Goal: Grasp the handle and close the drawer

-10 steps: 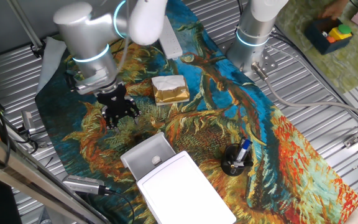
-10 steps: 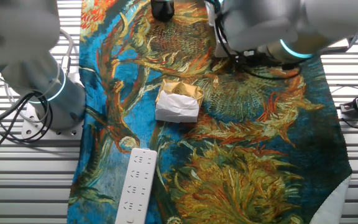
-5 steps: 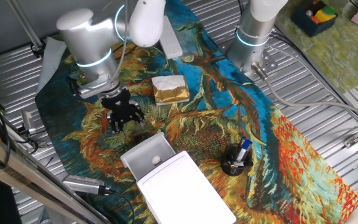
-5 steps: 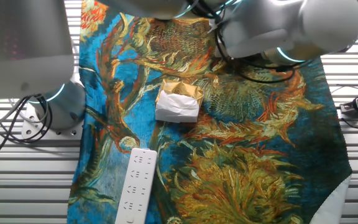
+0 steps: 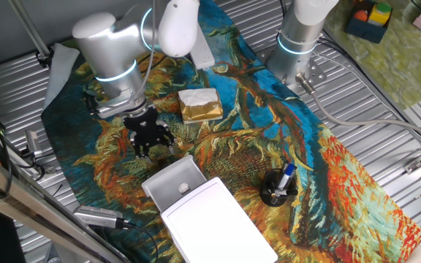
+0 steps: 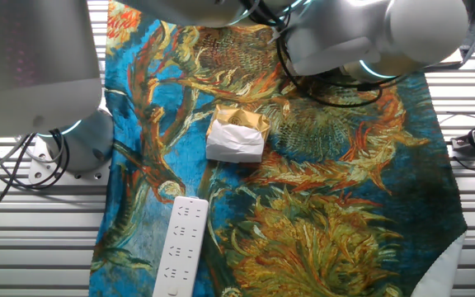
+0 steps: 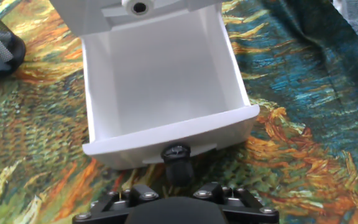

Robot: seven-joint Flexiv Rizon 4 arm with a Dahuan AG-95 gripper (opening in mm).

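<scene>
The drawer (image 5: 172,177) is a shallow white tray pulled out of its white flat-topped box (image 5: 221,219). In the hand view the drawer (image 7: 160,74) is empty and fills the middle. Its handle (image 7: 176,154) is a small round knob on the front wall and looks dark here. My gripper (image 5: 154,148) hovers just in front of the drawer's front wall with its fingers spread, holding nothing. Only the gripper's base (image 7: 173,208) shows in the hand view, right below the knob. The arm hides the drawer in the other fixed view.
A white-and-gold block (image 5: 199,104) lies behind the gripper; it also shows in the other fixed view (image 6: 237,134). A white power strip (image 6: 180,245) lies on the painted cloth. A black cup with pens (image 5: 278,188) stands right of the box. A second arm's base (image 5: 298,44) is at the back.
My gripper has moved across the cloth toward the drawer's front, now close to it. The drawer has not moved.
</scene>
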